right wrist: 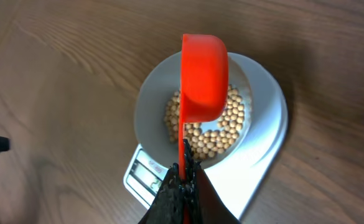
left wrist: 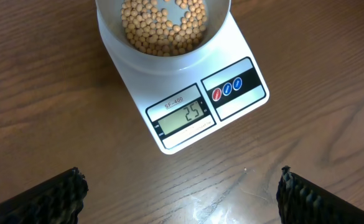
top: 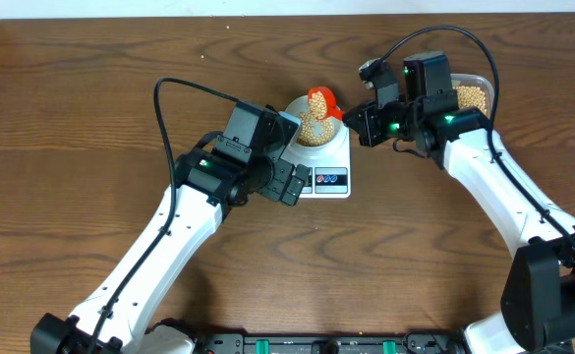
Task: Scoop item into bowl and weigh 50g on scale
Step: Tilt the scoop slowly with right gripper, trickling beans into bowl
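The right gripper (right wrist: 183,182) is clamping the thin handle of a red scoop (right wrist: 203,78), its jaws pinched together on it, and is holding the scoop's cup out over the bowl (left wrist: 163,61). From the wrist camera the cup is showing its smooth outer side, so I cannot tell whether anything is lying in it. The bowl is sitting on the far end of the scale (left wrist: 191,84), covering most of the platform, and the beans (left wrist: 160,28) are lying in a loose layer across its bottom, with a bare patch of the floor showing through near the middle. The scale's display (left wrist: 183,114) is facing the left arm and is showing 25, with the red and blue buttons (left wrist: 226,89) just beside it. The left gripper (top: 289,183) is hovering at the display end of the scale, jaws standing wide apart and gripping nothing, its two dark fingers (left wrist: 48,199) framing bare wood of the table (top: 90,88). Behind the right arm, a clear tub (top: 472,95) is sitting with more beans in it, well apart from the scale.
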You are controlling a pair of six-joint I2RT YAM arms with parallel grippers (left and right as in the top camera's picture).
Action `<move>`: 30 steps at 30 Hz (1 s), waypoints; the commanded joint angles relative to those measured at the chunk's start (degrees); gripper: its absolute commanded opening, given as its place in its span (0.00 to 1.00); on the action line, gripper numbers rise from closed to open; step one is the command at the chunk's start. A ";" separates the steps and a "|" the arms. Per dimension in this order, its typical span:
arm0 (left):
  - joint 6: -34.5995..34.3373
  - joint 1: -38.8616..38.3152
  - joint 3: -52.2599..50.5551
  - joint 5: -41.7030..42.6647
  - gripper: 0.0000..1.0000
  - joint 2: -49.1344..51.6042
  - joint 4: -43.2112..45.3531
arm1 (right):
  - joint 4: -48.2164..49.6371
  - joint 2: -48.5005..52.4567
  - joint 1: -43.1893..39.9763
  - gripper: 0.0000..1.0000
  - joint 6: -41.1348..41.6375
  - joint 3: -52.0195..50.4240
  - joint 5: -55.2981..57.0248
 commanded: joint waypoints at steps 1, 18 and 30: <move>0.39 0.26 -0.11 0.50 1.00 0.44 -0.02 | -0.02 -0.70 0.48 0.01 -3.04 0.46 0.72; 0.39 0.26 -0.13 0.50 1.00 0.44 -0.04 | -0.98 -0.70 0.50 0.01 -9.27 0.46 0.90; 0.39 0.26 -0.13 0.50 1.00 0.44 -0.04 | -1.11 -0.70 0.50 0.01 -13.27 0.46 0.90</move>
